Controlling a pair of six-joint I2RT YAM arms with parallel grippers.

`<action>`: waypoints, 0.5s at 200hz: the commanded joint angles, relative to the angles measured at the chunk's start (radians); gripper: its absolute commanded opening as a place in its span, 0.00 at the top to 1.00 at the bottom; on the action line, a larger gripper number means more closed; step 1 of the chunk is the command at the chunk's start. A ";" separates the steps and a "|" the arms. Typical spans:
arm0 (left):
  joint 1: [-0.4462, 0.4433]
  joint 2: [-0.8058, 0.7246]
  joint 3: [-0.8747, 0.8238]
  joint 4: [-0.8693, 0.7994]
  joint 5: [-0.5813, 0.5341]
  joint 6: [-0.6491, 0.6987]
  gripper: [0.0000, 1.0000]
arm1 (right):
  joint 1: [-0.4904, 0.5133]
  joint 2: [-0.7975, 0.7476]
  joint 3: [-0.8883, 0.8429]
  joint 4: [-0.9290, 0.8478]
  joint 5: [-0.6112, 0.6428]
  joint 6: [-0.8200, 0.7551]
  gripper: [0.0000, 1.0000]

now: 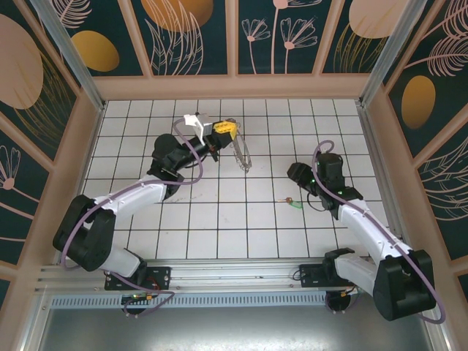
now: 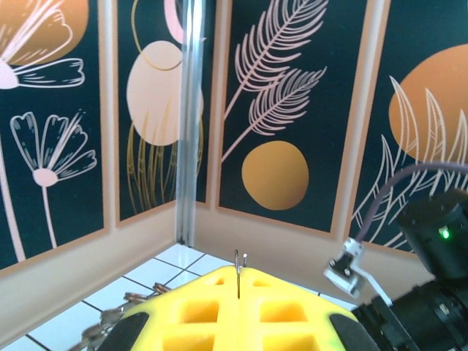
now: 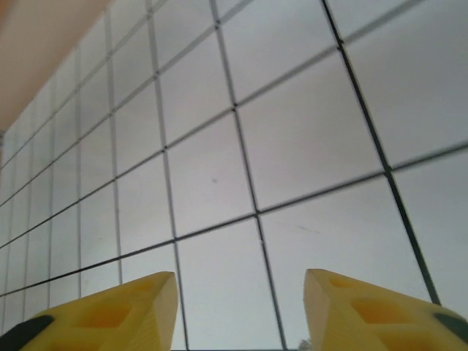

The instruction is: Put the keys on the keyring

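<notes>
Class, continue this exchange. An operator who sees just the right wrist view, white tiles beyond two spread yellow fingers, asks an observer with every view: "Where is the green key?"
Observer: From above, the green key lies flat on a tile, apart from the right fingers and nearer the arm bases than they are.
Operator: And the keyring?
Observer: The keyring is held by the left fingers farther back and to the left, seen almost edge-on.
Operator: Is that hold closed?
Observer: Yes. In the left wrist view, its thin wire stands pinched between the shut yellow pads.
</notes>
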 commanded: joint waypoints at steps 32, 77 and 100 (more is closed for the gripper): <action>0.000 -0.104 -0.063 0.016 -0.064 -0.029 1.00 | 0.095 0.049 -0.064 -0.092 0.154 0.070 0.59; -0.002 -0.145 -0.092 0.002 -0.042 -0.041 1.00 | 0.207 0.152 -0.031 -0.129 0.297 0.105 0.66; -0.002 -0.156 -0.103 0.008 -0.032 -0.054 1.00 | 0.239 0.198 -0.011 -0.146 0.359 0.114 0.70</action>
